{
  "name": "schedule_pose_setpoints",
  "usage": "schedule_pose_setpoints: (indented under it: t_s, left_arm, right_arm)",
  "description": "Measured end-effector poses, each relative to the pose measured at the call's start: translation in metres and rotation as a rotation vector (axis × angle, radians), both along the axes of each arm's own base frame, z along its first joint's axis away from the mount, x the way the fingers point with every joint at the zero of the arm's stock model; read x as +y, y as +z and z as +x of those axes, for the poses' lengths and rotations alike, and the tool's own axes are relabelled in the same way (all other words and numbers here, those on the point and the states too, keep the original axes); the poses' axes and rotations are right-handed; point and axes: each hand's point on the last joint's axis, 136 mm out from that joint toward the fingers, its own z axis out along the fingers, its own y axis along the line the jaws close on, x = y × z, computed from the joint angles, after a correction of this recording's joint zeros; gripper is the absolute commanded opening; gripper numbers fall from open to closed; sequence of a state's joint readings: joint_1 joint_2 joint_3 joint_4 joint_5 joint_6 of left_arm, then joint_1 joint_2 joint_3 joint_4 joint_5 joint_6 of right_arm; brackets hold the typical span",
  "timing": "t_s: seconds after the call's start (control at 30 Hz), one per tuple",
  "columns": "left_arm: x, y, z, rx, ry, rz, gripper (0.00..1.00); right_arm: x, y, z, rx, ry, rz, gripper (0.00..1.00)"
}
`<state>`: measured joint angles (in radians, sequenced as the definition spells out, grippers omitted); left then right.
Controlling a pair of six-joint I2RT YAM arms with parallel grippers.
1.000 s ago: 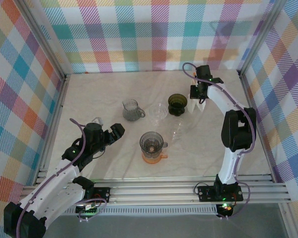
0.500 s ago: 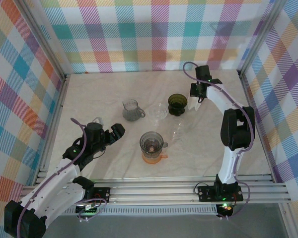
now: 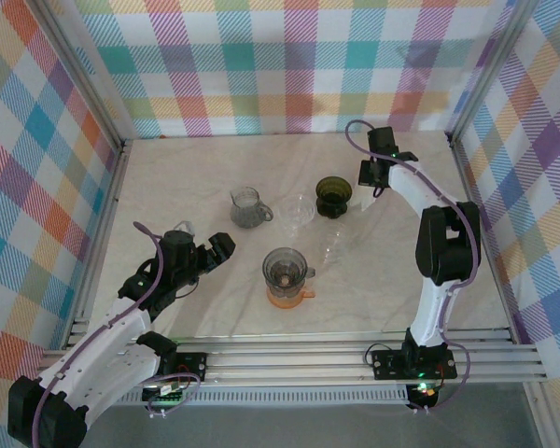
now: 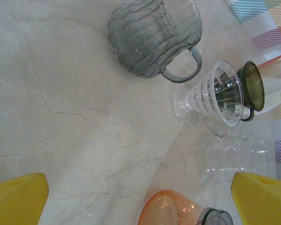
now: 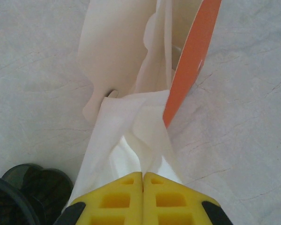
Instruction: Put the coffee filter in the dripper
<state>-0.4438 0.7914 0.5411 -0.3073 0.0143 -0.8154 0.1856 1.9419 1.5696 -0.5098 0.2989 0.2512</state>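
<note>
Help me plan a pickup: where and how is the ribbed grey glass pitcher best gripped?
Probably its rim wall, from straight above: the ribbed grey glass pitcher stands upright, mouth open, so its thin wall can be pinched inside and out. Pick the side away from its loop handle, which points toward the clear ribbed cone dripper.

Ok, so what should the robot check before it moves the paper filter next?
1. Right gripper shut on the coffee filter: ok.
2. Filter free of the orange strip and the other white papers behind it: cannot tell, they overlap.
3. Dark dripper standing mouth up beside the right gripper: ok.
4. Which dripper is meant, the dark one or the clear dripper: cannot tell.
5. Left gripper open and away from both drippers: ok.
</note>
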Motion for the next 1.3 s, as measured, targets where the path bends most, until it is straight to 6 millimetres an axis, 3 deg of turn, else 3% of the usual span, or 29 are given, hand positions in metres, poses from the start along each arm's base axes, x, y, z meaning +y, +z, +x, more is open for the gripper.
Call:
schedule_pose_setpoints:
  t_s: [0.77,1.3]
  left_arm:
    - [0.001,0.007,-0.002,-0.025,0.000,-0.011,1.00]
    - [0.001,0.007,-0.002,-0.026,0.000,-0.012,1.00]
  right_arm:
    - [-0.031,0.007,-0.018,-0.002,-0.071,-0.086,0.00]
    - [-0.030,0.014,-0.005,-0.072,-0.128,-0.022,0.02]
